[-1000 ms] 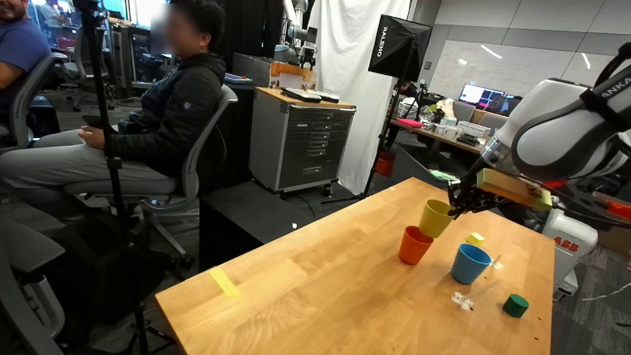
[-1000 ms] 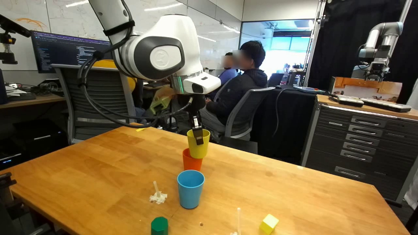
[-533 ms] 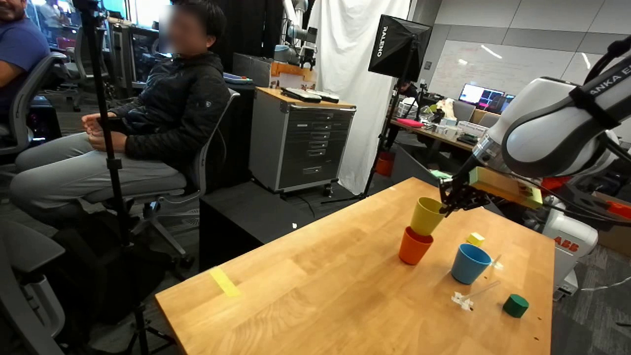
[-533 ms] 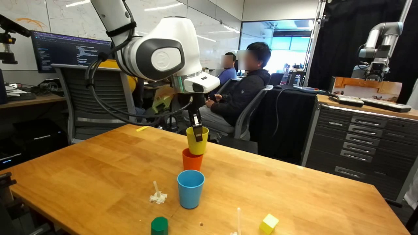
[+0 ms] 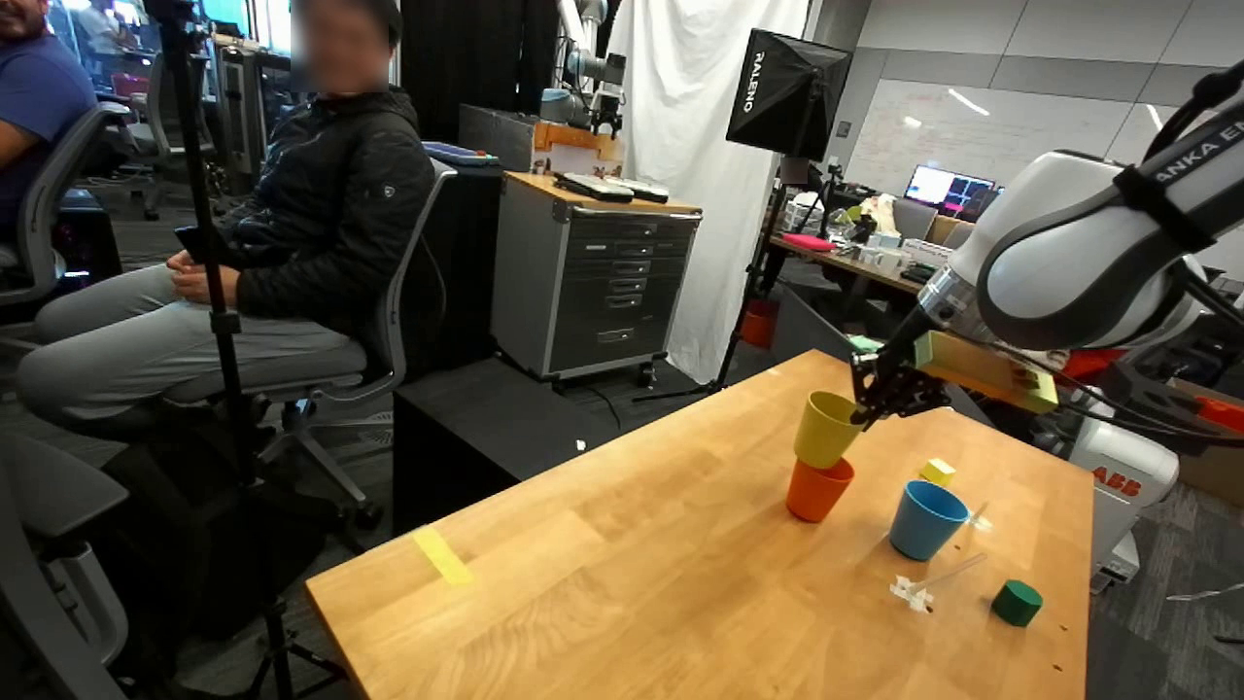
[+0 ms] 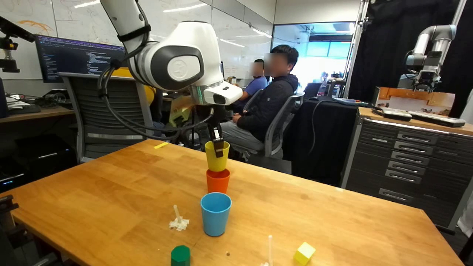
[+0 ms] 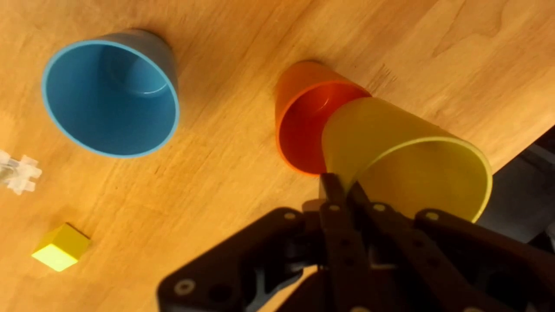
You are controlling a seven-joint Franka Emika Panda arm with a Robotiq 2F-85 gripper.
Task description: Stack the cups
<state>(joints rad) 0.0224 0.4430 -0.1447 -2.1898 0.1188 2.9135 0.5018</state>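
Alignment improved — yellow cup (image 5: 825,433) has shifted over red-orange cup (image 5: 820,492); end effector (image 7: 344,186) nearly closed, pinching yellow rim — lowering likely next.

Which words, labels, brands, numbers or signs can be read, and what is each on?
"RALENO", on the black softbox
"ANKA E", on the robot arm, cut off
"ABB", on a white machine part
Too small or faint: text on the monitor, writing on the whiteboard, emblem on the jacket, label on the cabinet
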